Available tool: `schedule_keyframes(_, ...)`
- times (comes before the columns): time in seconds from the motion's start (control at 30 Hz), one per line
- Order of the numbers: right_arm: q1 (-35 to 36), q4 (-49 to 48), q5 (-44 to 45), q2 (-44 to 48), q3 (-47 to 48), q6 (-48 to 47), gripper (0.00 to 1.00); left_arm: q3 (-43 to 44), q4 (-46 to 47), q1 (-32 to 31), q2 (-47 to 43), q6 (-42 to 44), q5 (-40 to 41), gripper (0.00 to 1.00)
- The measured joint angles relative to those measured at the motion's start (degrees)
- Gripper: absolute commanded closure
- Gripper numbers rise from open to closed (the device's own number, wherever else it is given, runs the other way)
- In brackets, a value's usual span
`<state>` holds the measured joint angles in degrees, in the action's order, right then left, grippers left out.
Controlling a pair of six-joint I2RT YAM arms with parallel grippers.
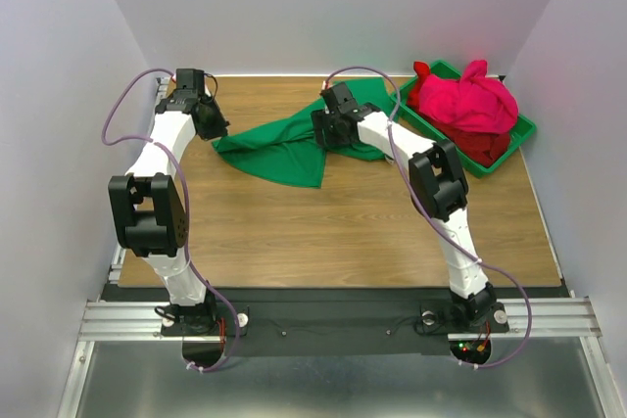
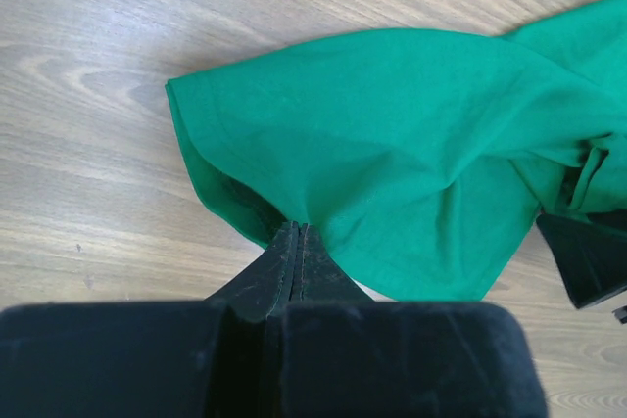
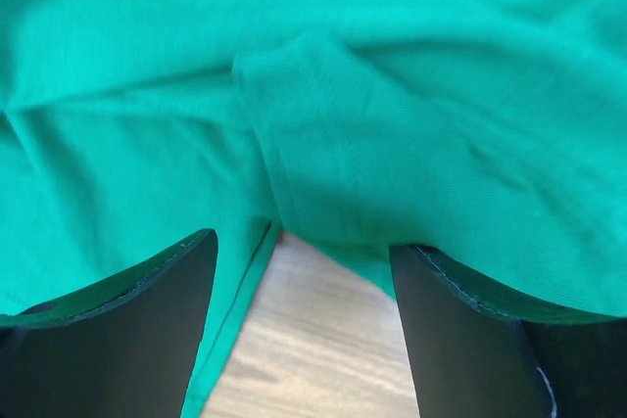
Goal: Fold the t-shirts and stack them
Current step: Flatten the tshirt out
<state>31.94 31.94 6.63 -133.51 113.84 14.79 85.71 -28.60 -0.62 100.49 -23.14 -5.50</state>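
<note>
Top external view places the plain kelly-green cotton t-shirt (image 1: 284, 149) on the far half of the wood-grain table (image 1: 343, 232), between the two arms, spread loosely, creased and unfolded. We find the left tool (image 2: 297, 232) with its jaws together, pinching the shirt's left edge. In the left wrist view the cloth fans out from the pinch point, so we judge that the grip pins one corner for straightening. The right tool (image 3: 302, 252) stands with its jaws apart, low against a raised ridge of the same cloth on the shirt's right side. Fabric lies beneath both fingers but nothing is clamped, and we judge it is placed to take a second hold opposite the first. We cannot tell which part of the garment that ridge is. The rigid green plastic bin (image 1: 522, 137) sits at the far right corner of the table, just beside the shirt. It holds the bright pink cotton t-shirt (image 1: 480, 100), bunched on top and heaped above the rim. The darker red cotton t-shirt (image 1: 490, 147) lies beneath it, showing at the near side. Neither is folded. No stack exists, so we rate the task as at an early stage.
</note>
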Motion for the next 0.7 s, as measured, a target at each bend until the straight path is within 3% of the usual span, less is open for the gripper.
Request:
schedule_keyframes(0.37, 0.00, -2.62, 8.17, -4.68, 3.26, 0.00, 0.39, -1.44, -0.09, 0.00, -0.17, 0.24, -0.04, 1.00)
schedule_keyframes(0.47, 0.00, -2.62, 10.38, -5.70, 5.51, -0.07, 0.56, -2.03, -0.02, 0.00, -0.17, 0.24, -0.09, 1.00)
schedule_keyframes(0.5, 0.00, -2.73, 11.04, -5.95, 6.03, 0.02, 0.71, -2.38, 0.11, -0.02, -0.20, 0.24, -0.09, 1.00)
schedule_keyframes(0.53, 0.00, -2.80, 11.43, -6.08, 6.47, -0.09, 0.77, -2.69, 0.11, 0.00, -0.26, 0.24, -0.11, 1.00)
schedule_keyframes(0.6, 0.00, -3.02, 12.83, -6.14, 6.82, 0.04, 0.83, -3.74, 0.02, 0.00, -0.74, 0.22, -0.15, 1.00)
schedule_keyframes(0.7, 0.00, -3.21, 13.94, -6.12, 6.82, 0.02, 0.81, -4.72, 0.11, 0.00, -1.51, 0.22, -0.15, 1.00)
